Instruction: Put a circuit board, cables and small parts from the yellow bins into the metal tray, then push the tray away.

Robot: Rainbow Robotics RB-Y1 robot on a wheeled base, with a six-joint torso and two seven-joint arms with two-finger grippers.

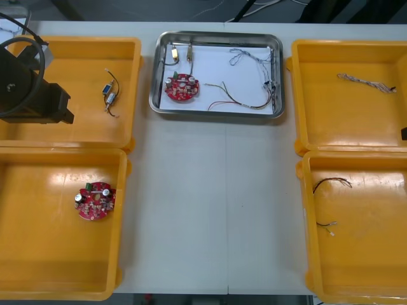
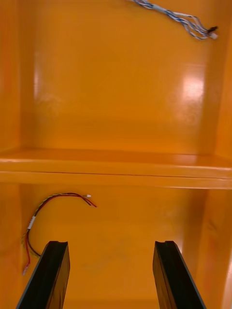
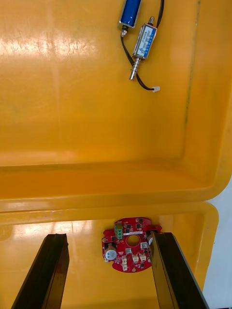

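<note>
The metal tray (image 1: 280, 76), white inside, stands at the far middle of the table. In it lie a red circuit board (image 1: 182, 87), small metal parts (image 1: 173, 54), a red and yellow cable (image 1: 238, 101) and a blue and white cable (image 1: 257, 60). My left arm (image 1: 32, 95) hangs over the far left yellow bin (image 1: 137, 57). Its gripper (image 3: 109, 237) is open, above the wall between the two left bins, with a second circuit board (image 3: 129, 244) in the near one. My right gripper (image 2: 112, 246) is open over the near right bin, beside a thin red and black cable (image 2: 48, 207).
Small metal parts (image 1: 110, 92) lie in the far left bin, and the second circuit board (image 1: 95, 201) lies in the near left bin. A twisted blue and white cable (image 1: 365, 82) rests in the far right bin. Bare table runs between the bin pairs.
</note>
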